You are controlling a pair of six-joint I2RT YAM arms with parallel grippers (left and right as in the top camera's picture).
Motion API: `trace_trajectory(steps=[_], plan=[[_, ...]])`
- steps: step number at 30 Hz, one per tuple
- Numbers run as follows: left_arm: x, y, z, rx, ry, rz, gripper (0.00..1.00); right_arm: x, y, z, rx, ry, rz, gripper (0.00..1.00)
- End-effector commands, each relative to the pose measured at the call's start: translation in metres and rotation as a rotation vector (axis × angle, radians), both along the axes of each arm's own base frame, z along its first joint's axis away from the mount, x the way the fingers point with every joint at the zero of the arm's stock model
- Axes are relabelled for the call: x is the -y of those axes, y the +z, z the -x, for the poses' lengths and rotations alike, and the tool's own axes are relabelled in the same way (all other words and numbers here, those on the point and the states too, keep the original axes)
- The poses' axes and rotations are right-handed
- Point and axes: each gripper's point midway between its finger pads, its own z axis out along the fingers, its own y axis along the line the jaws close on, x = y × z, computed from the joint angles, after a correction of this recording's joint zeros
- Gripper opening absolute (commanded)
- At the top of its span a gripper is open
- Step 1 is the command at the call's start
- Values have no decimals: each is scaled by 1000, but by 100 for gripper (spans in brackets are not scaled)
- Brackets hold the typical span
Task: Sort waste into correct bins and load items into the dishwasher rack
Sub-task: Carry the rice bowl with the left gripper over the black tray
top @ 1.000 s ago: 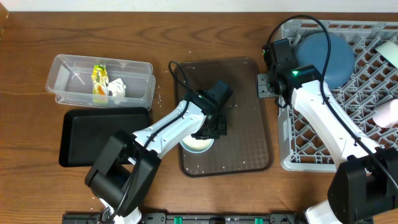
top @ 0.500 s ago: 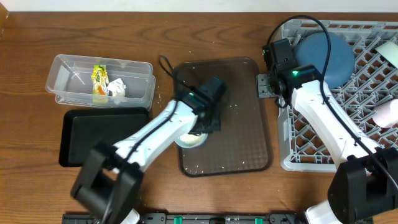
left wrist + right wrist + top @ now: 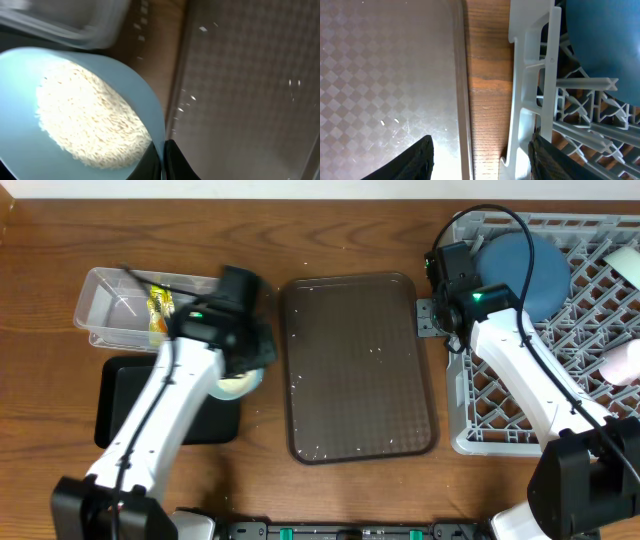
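Left gripper clamps mint-green bowl just left of brown tray. Rack with dark-blue dish stands right of tray.

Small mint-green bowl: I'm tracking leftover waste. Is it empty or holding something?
Not empty: the left wrist view shows loose white rice grains heaped inside the mint-green bowl.

Overhead looks straight down; both close wrist views share the tray.

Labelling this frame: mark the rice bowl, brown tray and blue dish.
rice bowl [image 3: 20, 152], left wrist view, bare inner wall
brown tray [image 3: 360, 330], overhead view, bare floor
blue dish [image 3: 548, 270], overhead view, upper face
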Motion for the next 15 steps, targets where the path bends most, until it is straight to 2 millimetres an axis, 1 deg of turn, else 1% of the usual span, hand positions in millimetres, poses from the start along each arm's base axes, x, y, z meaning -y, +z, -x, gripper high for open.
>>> trace_trajectory(steps=[1,4,10,15], plan=[[-17,11,-3,23,-8,61,6,5,-3,0,-9,-9,11,60],[-31,14,-6,26,19,143,6,5,-4,0,-11,-9,12,60],[-53,26,-11,72,43,340,6,5,-4,1,-16,-9,13,60],[-67,34,-9,143,28,522,6,5,-4,1,-16,-9,13,60]])
